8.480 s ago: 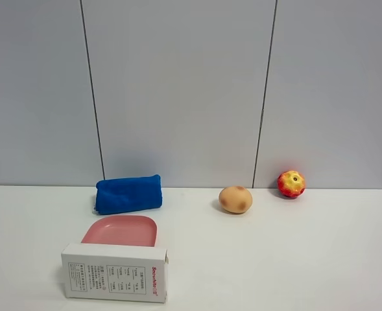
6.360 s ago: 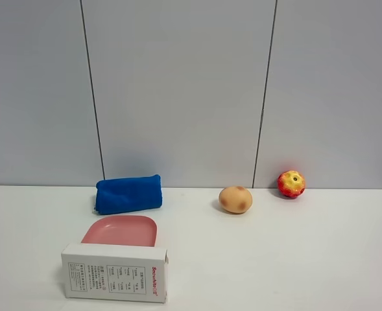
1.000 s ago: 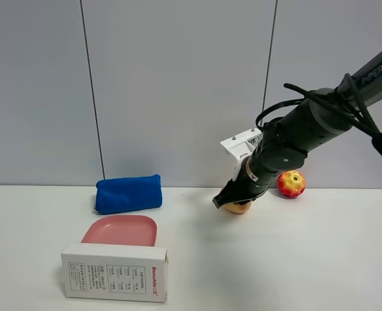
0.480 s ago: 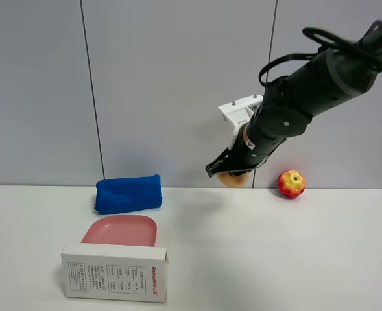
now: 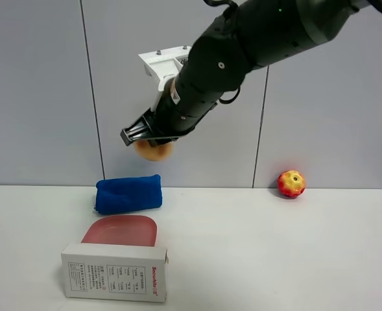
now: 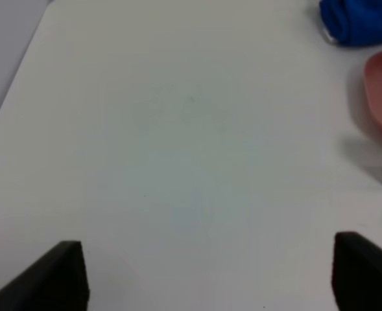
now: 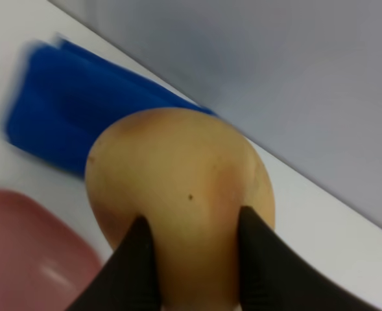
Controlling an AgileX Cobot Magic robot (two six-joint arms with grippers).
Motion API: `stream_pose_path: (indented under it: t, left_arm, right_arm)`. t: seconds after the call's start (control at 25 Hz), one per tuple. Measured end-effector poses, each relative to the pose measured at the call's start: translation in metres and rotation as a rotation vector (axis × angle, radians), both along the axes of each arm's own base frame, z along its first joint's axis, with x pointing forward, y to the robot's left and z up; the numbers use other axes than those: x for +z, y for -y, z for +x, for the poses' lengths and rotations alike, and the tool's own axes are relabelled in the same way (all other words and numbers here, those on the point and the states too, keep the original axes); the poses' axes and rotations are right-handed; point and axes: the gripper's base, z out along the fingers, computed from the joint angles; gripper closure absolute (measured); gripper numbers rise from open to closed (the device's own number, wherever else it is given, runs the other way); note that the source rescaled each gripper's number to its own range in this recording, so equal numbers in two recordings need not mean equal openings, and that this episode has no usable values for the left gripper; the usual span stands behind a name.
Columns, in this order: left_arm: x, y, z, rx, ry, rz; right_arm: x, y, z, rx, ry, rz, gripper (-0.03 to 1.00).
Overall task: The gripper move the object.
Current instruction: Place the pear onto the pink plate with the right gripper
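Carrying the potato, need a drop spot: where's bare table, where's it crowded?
Bare table runs wide between the white box and the apple, and in front of the apple. Crowded at left: blue cloth, pink plate and box sit close together. The potato hangs above that cluster.

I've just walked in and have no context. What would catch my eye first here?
The black right gripper holds a tan potato in mid-air, roughly above the blue folded cloth. Next come the red-and-yellow apple alone at the right and the white box in front of the pink plate.
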Motion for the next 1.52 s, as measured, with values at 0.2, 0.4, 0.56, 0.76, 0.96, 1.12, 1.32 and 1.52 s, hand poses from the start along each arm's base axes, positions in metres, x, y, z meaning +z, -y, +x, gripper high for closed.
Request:
stream_pose_path:
  t: [0.2, 0.4, 0.56, 0.76, 0.96, 1.12, 1.32, 1.52]
  left_arm:
    - [0.000, 0.000, 0.000, 0.000, 0.000, 0.000]
    - [0.000, 0.000, 0.000, 0.000, 0.000, 0.000]
    - [0.000, 0.000, 0.000, 0.000, 0.000, 0.000]
    - [0.000, 0.000, 0.000, 0.000, 0.000, 0.000]
    - [0.000, 0.000, 0.000, 0.000, 0.000, 0.000]
    - [0.000, 0.000, 0.000, 0.000, 0.000, 0.000]
    - [0.000, 0.000, 0.000, 0.000, 0.000, 0.000]
    - [0.000, 0.000, 0.000, 0.000, 0.000, 0.000]
  right_arm:
    - [0.004, -0.017, -0.001, 0.028, -0.073, -0.026, 0.97]
    - [-0.015, -0.038, -0.002, 0.082, -0.236, -0.088, 0.97]
    - [-0.036, -0.053, -0.001, 0.123, -0.307, -0.117, 0.97]
    - [-0.059, -0.065, -0.005, 0.149, -0.341, -0.144, 0.97]
    - [-0.080, -0.067, -0.003, 0.168, -0.356, -0.185, 0.97]
    - [-0.095, -0.068, -0.003, 0.172, -0.375, -0.202, 0.97]
    - [-0.099, -0.070, -0.002, 0.177, -0.366, -0.198, 0.96]
    - [-0.100, -0.068, -0.003, 0.176, -0.384, -0.214, 0.63]
